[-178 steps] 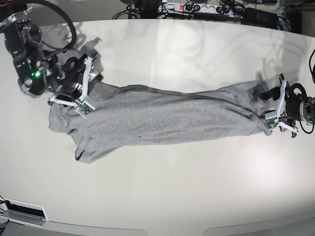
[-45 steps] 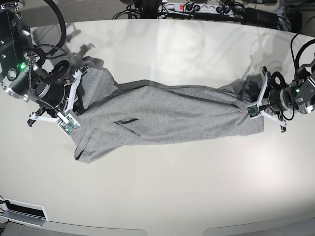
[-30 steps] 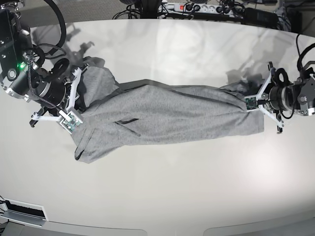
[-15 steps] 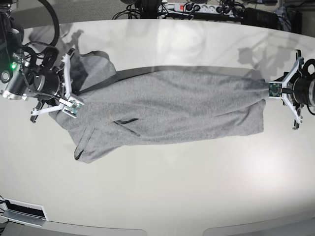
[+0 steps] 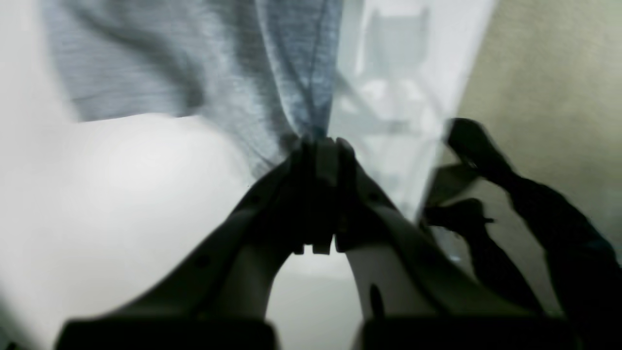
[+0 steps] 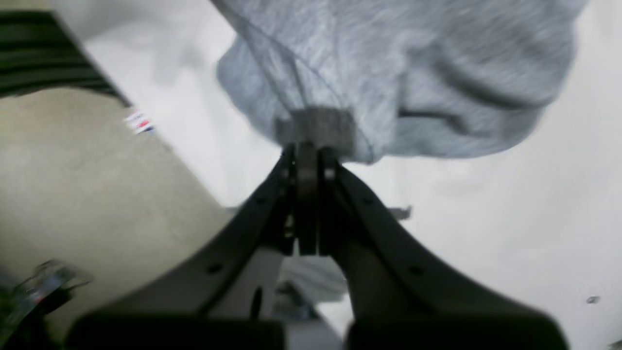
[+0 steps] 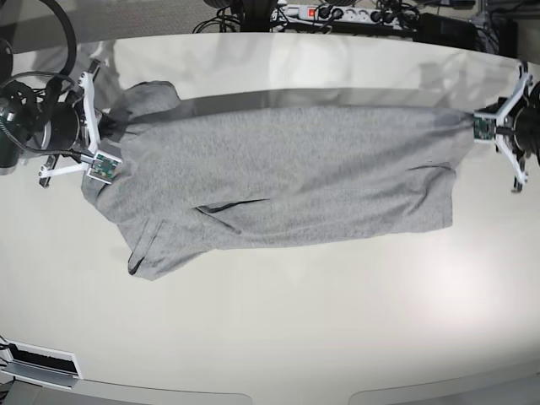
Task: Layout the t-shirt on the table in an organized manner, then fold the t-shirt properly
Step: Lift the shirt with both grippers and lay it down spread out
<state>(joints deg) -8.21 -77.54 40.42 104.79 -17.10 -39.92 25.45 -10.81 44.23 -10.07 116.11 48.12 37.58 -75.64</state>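
Note:
The grey t-shirt (image 7: 278,177) lies stretched lengthwise across the off-white table (image 7: 278,321), blank side up; no lettering shows. My left gripper (image 7: 473,120), at the right of the base view, is shut on the shirt's far right corner; the left wrist view shows it (image 5: 316,142) pinching a bunch of the cloth (image 5: 204,63). My right gripper (image 7: 108,126), at the left of the base view, is shut on the shirt's far left corner; the right wrist view shows it (image 6: 306,146) gripping a hem of the fabric (image 6: 413,73). The shirt's far edge is pulled taut between them. A sleeve (image 7: 148,253) hangs toward the front left.
A power strip (image 7: 337,13) and cables lie beyond the table's far edge. A white device (image 7: 42,363) sits at the front left corner. Both grippers are near the table's edges, with floor showing in the left wrist view (image 5: 544,73) and in the right wrist view (image 6: 73,170).
Both grippers have moved outward and toward the far edge, now holding the shirt. The bunched shirt has been pulled wider and flatter, its far edge now a straight line.

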